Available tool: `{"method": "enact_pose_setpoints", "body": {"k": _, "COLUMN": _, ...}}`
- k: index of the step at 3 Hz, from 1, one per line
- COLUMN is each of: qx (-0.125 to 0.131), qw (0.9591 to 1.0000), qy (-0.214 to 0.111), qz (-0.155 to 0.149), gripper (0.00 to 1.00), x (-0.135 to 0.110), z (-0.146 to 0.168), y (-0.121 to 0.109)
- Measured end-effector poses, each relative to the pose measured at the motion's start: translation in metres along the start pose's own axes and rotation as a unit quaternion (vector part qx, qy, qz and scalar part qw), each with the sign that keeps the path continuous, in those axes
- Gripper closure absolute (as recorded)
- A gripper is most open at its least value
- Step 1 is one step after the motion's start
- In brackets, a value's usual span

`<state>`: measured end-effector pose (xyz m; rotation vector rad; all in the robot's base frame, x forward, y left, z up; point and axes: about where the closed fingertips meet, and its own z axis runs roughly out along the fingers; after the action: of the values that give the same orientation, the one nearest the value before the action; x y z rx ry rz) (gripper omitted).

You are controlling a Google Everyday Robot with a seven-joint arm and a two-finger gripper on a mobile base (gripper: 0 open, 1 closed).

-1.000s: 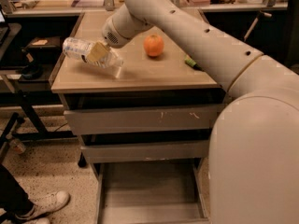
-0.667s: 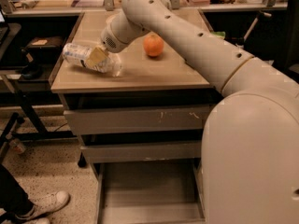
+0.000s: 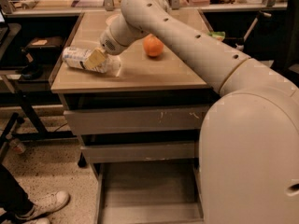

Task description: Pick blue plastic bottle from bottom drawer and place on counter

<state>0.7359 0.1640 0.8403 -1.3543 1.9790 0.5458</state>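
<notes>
camera view: the end effector (image 3: 96, 59) sat low over the left part of the worktop (image 3: 159, 73), directly at the middle of the blue plastic bottle (image 3: 76, 58). the bottle lay on its side, on or just above the worktop surface near the left edge; contact with the surface could not be confirmed. whether the end effector was clenched on the bottle or released could not be told. the bottom drawer (image 3: 148, 190) stood pulled out below, its visible floor bare. an orange (image 3: 153, 46) rested on the worktop, apart from the bottle. judgement: retrieval from the drawer was complete and placement was in its final stage. remaining steps: confirm release, then withdraw the arm.
</notes>
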Motion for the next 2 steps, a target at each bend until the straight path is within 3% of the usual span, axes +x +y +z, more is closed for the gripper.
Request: {"method": "enact_pose_setpoints", "body": {"k": 2, "qx": 0.000, "qw": 1.0000, "qy": 0.000, "qz": 0.000, "gripper": 0.36, "x": 0.0000, "z": 0.0000, "y": 0.0000}}
